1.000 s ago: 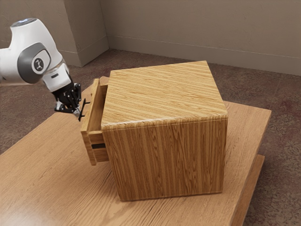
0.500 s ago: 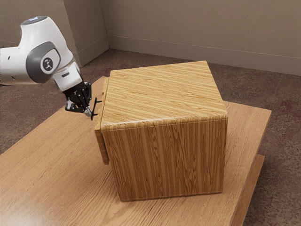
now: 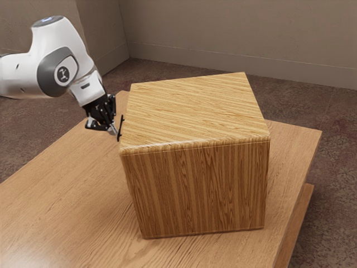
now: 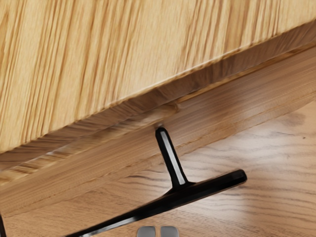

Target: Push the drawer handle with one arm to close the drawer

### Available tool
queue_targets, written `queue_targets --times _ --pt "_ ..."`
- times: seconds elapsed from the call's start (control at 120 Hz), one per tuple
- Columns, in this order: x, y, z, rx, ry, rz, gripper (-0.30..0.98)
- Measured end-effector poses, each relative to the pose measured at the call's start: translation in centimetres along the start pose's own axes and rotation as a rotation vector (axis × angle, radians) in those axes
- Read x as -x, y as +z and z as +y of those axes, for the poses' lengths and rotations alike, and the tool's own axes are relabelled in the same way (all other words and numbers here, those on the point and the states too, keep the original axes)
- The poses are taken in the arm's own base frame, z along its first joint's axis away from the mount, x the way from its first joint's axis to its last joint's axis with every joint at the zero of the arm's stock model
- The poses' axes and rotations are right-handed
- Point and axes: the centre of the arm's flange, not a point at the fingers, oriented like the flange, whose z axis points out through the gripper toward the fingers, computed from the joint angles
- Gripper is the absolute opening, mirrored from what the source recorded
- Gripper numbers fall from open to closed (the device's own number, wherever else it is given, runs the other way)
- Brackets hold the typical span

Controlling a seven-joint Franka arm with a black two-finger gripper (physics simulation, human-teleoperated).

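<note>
My gripper (image 3: 114, 130) is shut, tilted down against the black handle (image 3: 120, 128) on the cabinet's side toward the exterior view's left. The wooden cabinet (image 3: 195, 111) stands upright, and its drawer no longer juts out; the drawer front looks flush with the body. In the wrist view the two grey tips of the gripper (image 4: 158, 231) sit side by side, just beside the long bar of the handle (image 4: 202, 189). One handle post runs from the bar to the drawer front (image 4: 227, 101), beneath the cabinet's top edge.
The wooden table (image 3: 72, 195) extends around the cabinet, with its edge (image 3: 312, 162) toward the exterior view's right. Beyond are a carpeted floor (image 3: 329, 117) and a plain wall (image 3: 234, 39).
The drawer has slid from partly out to flush with the cabinet. My hand and the handle have moved with it toward the exterior view's right.
</note>
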Motion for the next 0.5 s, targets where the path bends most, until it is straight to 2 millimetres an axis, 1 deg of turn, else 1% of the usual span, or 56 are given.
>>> queue_targets --times 0.15,0.183,0.25,0.317,0.358,0.392,0.442,0.475,0.5 --pt "-0.3 -0.1 -0.1 -0.003 -0.002 -0.002 -0.09" --pt "-0.3 -0.2 -0.1 -0.002 -0.004 -0.003 -0.07" --pt "0.4 -1.2 -0.1 -0.009 -0.020 -0.010 -0.09" --pt "3.6 -4.5 -0.6 -0.030 -0.096 -0.043 -0.08" --pt "5.6 -7.0 -0.6 -0.038 -0.152 -0.069 0.01" --pt "7.2 -8.5 -0.4 -0.031 -0.196 -0.081 0.09" --pt "9.9 -9.8 0.2 -0.005 -0.268 -0.087 0.20" --pt "11.3 -10.3 0.8 0.017 -0.306 -0.087 0.27" --pt "12.0 -10.6 1.1 0.035 -0.328 -0.087 0.32"
